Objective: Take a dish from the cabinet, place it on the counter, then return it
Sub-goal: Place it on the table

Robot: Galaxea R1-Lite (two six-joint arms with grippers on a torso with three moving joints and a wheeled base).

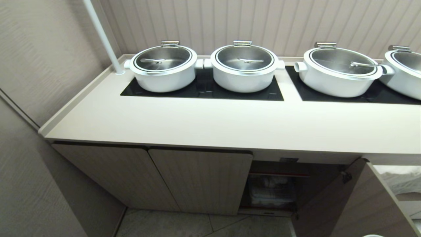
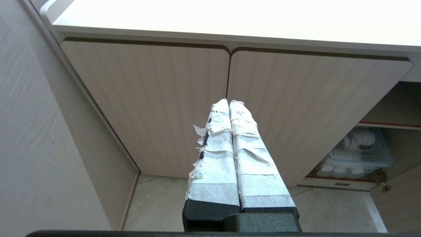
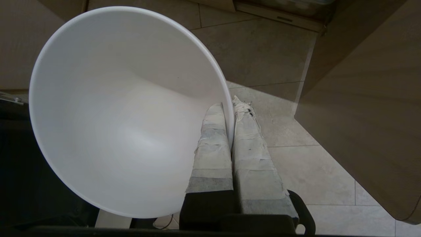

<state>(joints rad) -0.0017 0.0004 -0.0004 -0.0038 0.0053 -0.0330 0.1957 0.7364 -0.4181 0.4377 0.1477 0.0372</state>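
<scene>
White dish point(image 3: 125, 112) rim pinched by right gripper point(image 3: 232, 108) fingers over floor point(image 3: 296, 164) w/ open cabinet door point(image 3: 371, 108) beside; left fingers point(image 2: 243, 121) pressed together.

Bare front strip of counter point(image 1: 210, 128) – pots point(image 1: 243, 65) crowding rear, cabinet point(image 1: 200, 181) door ajar at rt.

The fourth large white pot with steel lid point(image 1: 406, 70) is cut by the picture's edge. The contents of the clear plastic box point(image 1: 271, 194) inside the open beige cabinet point(image 1: 197, 181) are stacked white dishes.
</scene>
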